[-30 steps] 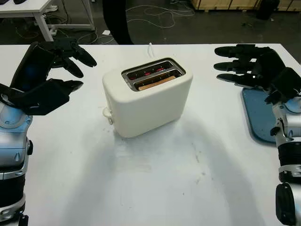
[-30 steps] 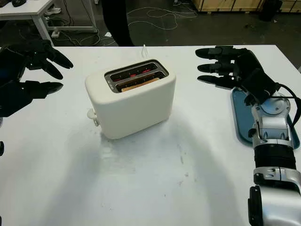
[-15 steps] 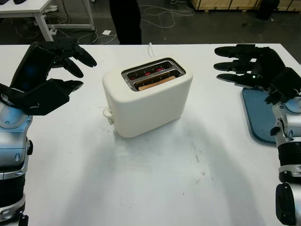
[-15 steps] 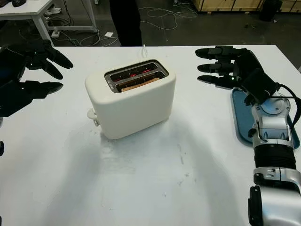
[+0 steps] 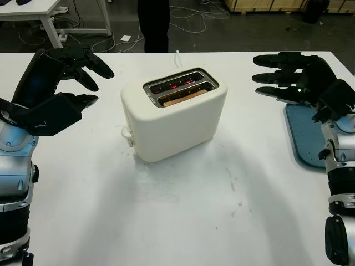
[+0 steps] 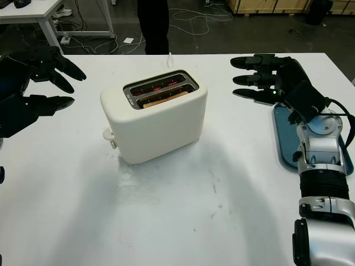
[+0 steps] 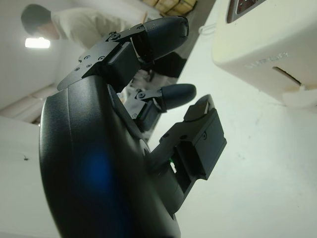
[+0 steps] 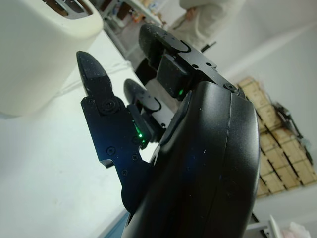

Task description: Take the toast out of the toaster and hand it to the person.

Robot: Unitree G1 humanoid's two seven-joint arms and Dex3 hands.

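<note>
A cream toaster (image 5: 174,116) stands mid-table with a slice of toast (image 5: 184,98) sunk in its near slot; the far slot glows red. My left hand (image 5: 77,77) hovers open to the toaster's left, well apart from it. My right hand (image 5: 277,77) hovers open to its right, fingers pointing at the toaster, also apart. A person (image 5: 153,22) in dark trousers stands beyond the table's far edge. In the wrist views the toaster (image 7: 277,44) and the person (image 8: 208,15) appear past my fingers.
A blue tray (image 5: 304,133) lies at the table's right edge under my right forearm. The toaster's white cord (image 5: 177,56) runs to the far edge. Another white table (image 5: 39,14) and cables on the floor lie behind.
The person behind the table has stepped a little to the right. Both hands and the toaster have stayed still.
</note>
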